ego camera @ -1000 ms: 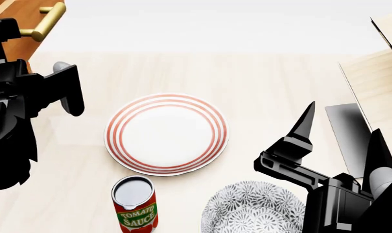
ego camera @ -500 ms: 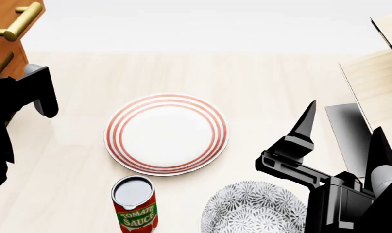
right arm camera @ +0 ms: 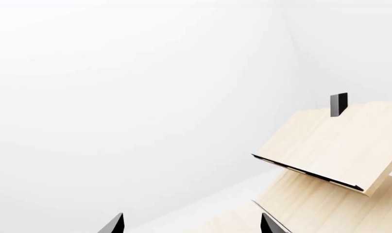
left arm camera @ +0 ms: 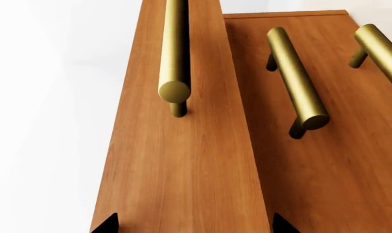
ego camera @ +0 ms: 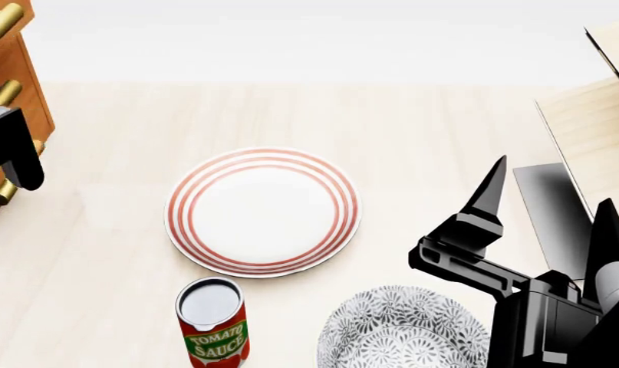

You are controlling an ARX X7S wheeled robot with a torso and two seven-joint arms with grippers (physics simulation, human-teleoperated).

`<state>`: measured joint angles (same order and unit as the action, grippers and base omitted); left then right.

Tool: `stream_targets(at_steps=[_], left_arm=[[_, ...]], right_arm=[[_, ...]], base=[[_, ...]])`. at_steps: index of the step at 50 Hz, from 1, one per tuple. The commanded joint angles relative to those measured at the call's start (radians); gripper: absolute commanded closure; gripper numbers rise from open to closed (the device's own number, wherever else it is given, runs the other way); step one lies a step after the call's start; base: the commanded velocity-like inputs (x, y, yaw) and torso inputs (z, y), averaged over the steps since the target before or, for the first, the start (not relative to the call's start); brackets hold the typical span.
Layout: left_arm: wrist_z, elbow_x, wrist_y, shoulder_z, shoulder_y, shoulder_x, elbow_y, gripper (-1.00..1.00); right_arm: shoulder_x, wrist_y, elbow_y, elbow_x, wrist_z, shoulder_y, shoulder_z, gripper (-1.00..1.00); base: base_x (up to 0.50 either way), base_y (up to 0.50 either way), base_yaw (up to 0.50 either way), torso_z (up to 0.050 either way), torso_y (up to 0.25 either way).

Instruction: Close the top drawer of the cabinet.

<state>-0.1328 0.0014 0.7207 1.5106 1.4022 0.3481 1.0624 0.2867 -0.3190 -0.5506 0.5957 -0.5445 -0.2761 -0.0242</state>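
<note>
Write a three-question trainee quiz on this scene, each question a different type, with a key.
1. True or false: the top drawer sticks out further than the drawer front beside it on the cabinet.
2. Multiple choice: what stands nearest the red-ringed plate? A) a fork B) a tomato sauce can C) a mug
3. Fill in: the right gripper has its jaws ____.

Key: 1 true; 2 B; 3 open
</note>
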Motion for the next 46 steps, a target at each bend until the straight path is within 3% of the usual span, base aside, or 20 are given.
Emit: stream_targets(at_steps=[1, 34, 46], left_arm=[[-0.002, -0.014, 0.075, -0.028, 0.002, 0.093, -0.092, -1.0], [-0.042, -0.054, 0.23, -0.094, -0.037, 0.296, -0.319, -1.0], [-0.051, -0.065, 0.249, -0.105, -0.062, 0.323, -0.354, -1.0]], right_arm=[[0.004, 0.0, -0.001, 0.004, -0.004, -0.003, -0.004, -1.0], [0.019, 0.007, 0.001, 0.013, -0.007, -0.01, -0.009, -1.0], [0.024, 0.008, -0.002, 0.018, -0.01, -0.012, -0.011, -1.0]], base=[[0.0, 0.0, 0.0, 0.0, 0.0], [0.0, 0.0, 0.0, 0.0, 0.001], [0.0, 0.0, 0.01, 0.0, 0.001]])
